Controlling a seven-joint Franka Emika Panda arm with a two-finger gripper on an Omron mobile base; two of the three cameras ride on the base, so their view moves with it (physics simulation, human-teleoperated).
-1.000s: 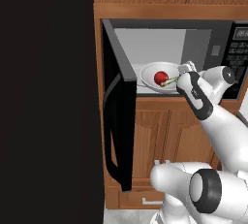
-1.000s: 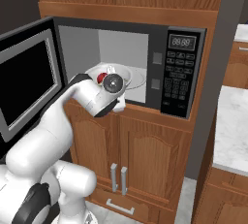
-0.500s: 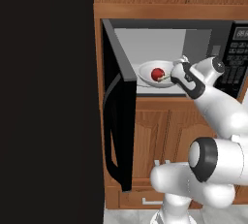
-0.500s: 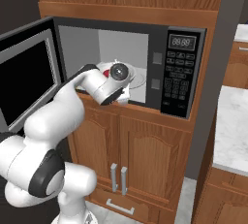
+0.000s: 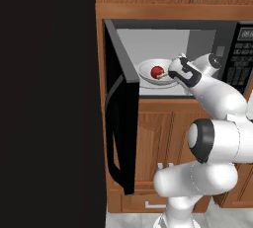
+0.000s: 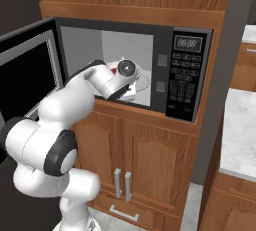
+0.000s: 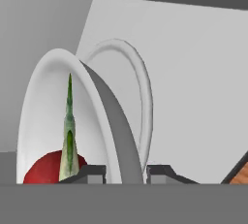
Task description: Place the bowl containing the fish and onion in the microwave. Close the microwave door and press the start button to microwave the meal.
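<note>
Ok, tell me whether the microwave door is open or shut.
Open: the microwave door is swung wide to the left, baring the cavity where the bowl sits.

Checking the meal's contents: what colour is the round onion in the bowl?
Glossy red; the onion shows best in the left base view.

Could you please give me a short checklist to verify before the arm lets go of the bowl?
1. Bowl inside the microwave cavity: ok.
2. Onion and fish in the bowl: ok.
3. End effector fingers straddle the bowl rim: ok.
4. Bowl resting flat on the cavity floor: cannot tell.
5. Microwave door swung wide open, clear for withdrawal: ok.
6. Door shut, start pressed: not ok, not yet done.
</note>
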